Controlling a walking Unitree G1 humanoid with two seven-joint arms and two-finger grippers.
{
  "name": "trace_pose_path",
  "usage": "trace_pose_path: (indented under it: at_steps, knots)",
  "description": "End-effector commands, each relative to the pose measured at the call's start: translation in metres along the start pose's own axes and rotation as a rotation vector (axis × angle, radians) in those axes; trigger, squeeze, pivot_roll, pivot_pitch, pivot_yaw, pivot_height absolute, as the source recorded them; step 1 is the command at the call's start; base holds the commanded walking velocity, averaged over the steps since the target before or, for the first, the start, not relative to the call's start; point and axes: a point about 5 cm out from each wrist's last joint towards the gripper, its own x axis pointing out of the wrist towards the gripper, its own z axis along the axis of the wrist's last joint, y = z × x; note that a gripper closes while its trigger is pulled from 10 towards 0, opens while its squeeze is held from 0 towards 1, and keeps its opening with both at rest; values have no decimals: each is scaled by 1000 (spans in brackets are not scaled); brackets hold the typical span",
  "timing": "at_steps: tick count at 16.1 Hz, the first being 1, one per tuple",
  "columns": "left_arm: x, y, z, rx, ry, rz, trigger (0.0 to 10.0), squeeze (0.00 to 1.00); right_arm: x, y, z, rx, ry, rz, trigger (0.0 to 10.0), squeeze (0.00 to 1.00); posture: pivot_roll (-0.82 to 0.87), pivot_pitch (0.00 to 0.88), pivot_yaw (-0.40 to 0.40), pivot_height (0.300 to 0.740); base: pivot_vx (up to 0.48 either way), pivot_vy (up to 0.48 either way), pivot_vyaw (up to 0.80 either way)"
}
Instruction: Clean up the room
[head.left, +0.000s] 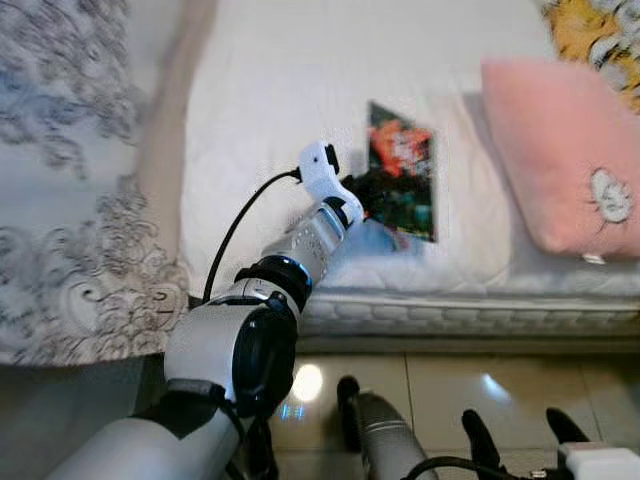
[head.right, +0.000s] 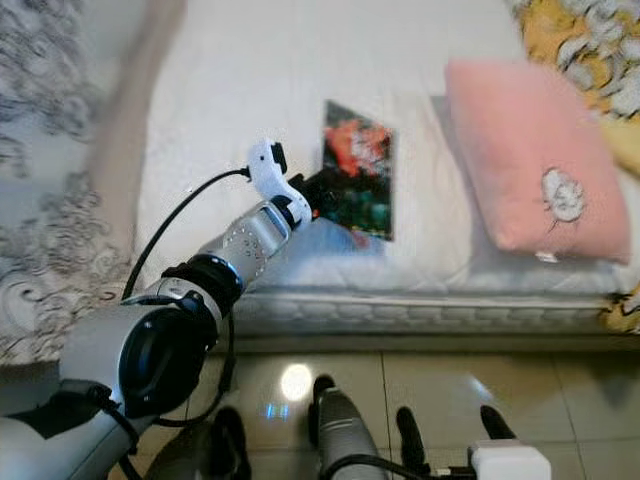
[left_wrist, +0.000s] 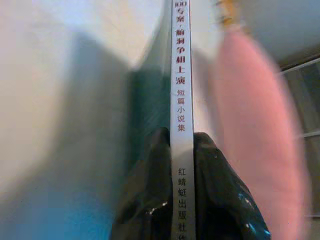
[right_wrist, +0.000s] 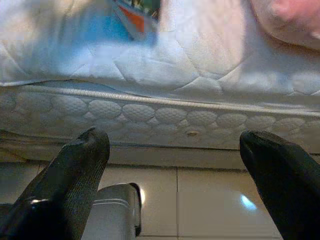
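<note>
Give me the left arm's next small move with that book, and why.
Probably lay the book down on the mattress and let it go. The left gripper is shut on its spine, held on edge above the bed beside the pink pillow. The right gripper hangs open over the floor.

White quilted mattress (head.left: 300, 90), pink pillow (head.left: 560, 150), dark book (head.left: 403, 170) with orange-green cover, grey-patterned curtain (head.left: 70, 200)

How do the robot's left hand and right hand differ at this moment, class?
The left hand is shut on the book over the bed; the right hand is open, gripping nothing. The left arm reaches forward, while the right hangs low above the floor. Both have black fingers.
</note>
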Motion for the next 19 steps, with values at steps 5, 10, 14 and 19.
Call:
trace_pose_path:
  at_steps: [5,10,14,19]
  knots:
    - [-6,13,-35,283,61,176,10000,0,-3,3,-3,5,47,-3,10000,0,-471,364,-50,732,0,0,0]
    - [-18,50,-14,445,41,297,10000,133,11,1,-4,11,28,20,10000,0,-409,342,-59,732,0,0,0]
    - [-16,48,9,378,-49,319,10000,1000,17,-10,-1,22,-6,15,10000,0,-399,321,-58,732,0,0,0]
    - [-18,54,28,359,-108,374,10000,1000,21,-12,0,4,-17,14,10000,0,-407,307,-52,732,0,0,0]
